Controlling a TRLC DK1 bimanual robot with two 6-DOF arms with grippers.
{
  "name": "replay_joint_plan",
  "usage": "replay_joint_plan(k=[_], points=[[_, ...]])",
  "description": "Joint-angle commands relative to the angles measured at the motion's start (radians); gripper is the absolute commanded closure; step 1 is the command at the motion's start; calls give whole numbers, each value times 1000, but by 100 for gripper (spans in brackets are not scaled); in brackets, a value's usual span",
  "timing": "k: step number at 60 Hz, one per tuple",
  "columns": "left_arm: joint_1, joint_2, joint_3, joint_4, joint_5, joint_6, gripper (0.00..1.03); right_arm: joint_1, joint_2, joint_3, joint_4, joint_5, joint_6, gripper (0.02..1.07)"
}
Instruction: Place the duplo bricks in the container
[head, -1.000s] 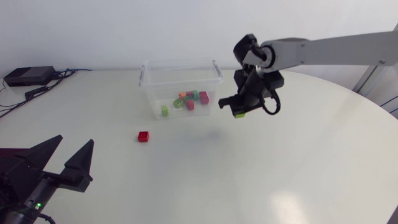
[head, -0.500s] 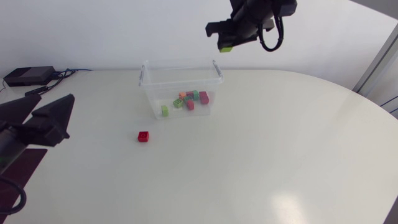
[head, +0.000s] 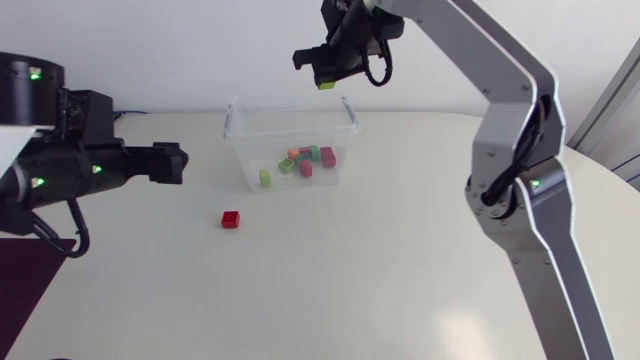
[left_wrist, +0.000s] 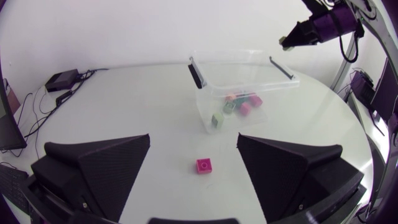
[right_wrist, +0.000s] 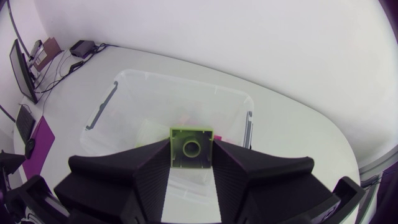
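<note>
Hanging high above the clear container (head: 243, 160), the right jaws are clenched on a lime-green duplo brick (right_wrist: 191, 148), with one finger pressed against each of two opposite sides. The brick's square face, marked by a single round ring, points toward the wrist camera. From that camera the brick sits over the container's open interior, well above the rim. The right arm (head: 505, 85) enters at the table's right side and extends past the middle.

The container stands toward the far side of the table (head: 400, 250), with a dark handle bar at each short end. Several bricks (head: 307, 158) lie bunched on its floor in pink, green, orange and red. One light-green piece (head: 265, 178) lies apart from them, near the front wall.

One red brick (head: 231, 219) lies on the table outside the container, near its front left corner.

The left arm (head: 75, 170) hangs above the table's left side. The left jaws are released, fingers spread wide. The red brick lies ahead of them, and the container stands beyond it.
</note>
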Motion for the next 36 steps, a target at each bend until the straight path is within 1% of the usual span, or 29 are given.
replay_joint_plan(k=[1, 4, 6, 7, 10, 15, 19, 20, 23, 25, 28, 30, 31, 32, 36], points=[[-7, 120, 88, -50, -6, 8, 8, 6, 81, 97, -38, -3, -11, 79], [-7, 160, 103, -58, -6, 32, 8, 4, 95, 102, -41, -5, -2, 79], [-7, 191, 120, -66, -6, 48, 10, 1, 96, 91, -40, -5, 5, 79], [-7, 211, 134, -78, -6, 53, 12, 0, 96, 83, -37, -5, 10, 79], [1, 263, 183, -136, -6, 64, 12, -5, 93, 45, -27, -5, 28, 79], [13, 285, 199, -130, -5, 64, 12, -7, 104, 27, -26, -5, 33, 79], [7, 314, 206, -132, -5, 64, 12, -5, 112, 19, -24, -3, 33, 77], [7, 323, 208, -132, -5, 64, 12, -5, 113, 17, -24, -3, 35, 75], [2, 346, 206, -125, -6, 64, 12, -2, 116, 11, -23, 1, 36, 63], [-1, 367, 206, -124, -6, 64, 12, 0, 119, 4, -21, 7, 38, 51], [-2, 390, 209, -124, -6, 64, 12, 4, 122, -6, -20, 12, 41, 30], [-4, 410, 209, -124, -6, 65, 12, 9, 124, -13, -20, 17, 42, 14], [-4, 426, 211, -124, -6, 67, 12, 10, 125, -15, -20, 18, 42, 7], [-2, 433, 212, -122, -6, 68, 12, 10, 127, -16, -20, 20, 44, 5], [-5, 476, 209, -121, -6, 85, 12, 12, 125, -26, -20, 29, 47, 6]])
